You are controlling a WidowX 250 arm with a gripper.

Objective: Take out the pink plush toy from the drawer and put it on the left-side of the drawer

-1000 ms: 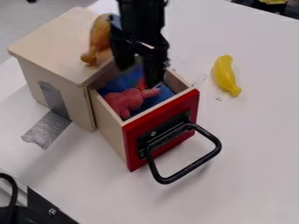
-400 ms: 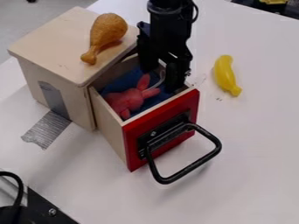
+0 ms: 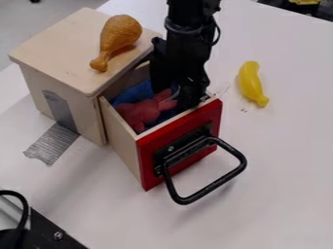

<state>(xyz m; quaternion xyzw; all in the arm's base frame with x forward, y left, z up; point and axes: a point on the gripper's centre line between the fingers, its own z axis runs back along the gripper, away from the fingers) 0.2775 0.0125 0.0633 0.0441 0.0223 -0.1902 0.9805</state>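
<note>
Over the right-hand part of the open drawer, my black gripper hangs down with its fingers inside the drawer's walls, one at the back left and one near the front right. They stand apart, around the toy's ear end. The pink plush toy lies on blue cloth in the drawer, which has a red front and a black handle. Part of the toy's upper end is close to the fingers; whether they touch it, I cannot tell.
On top of the wooden cabinet rests a toy drumstick. A yellow toy banana lies on the white table right of the drawer. Silver tape runs from the cabinet's side to the table. Black equipment sits at the lower left.
From over the cabinet's edge, my gripper has moved right, then lower into the drawer. The drumstick, partly covered earlier, is now in plain sight. The toy has stayed in the drawer.
</note>
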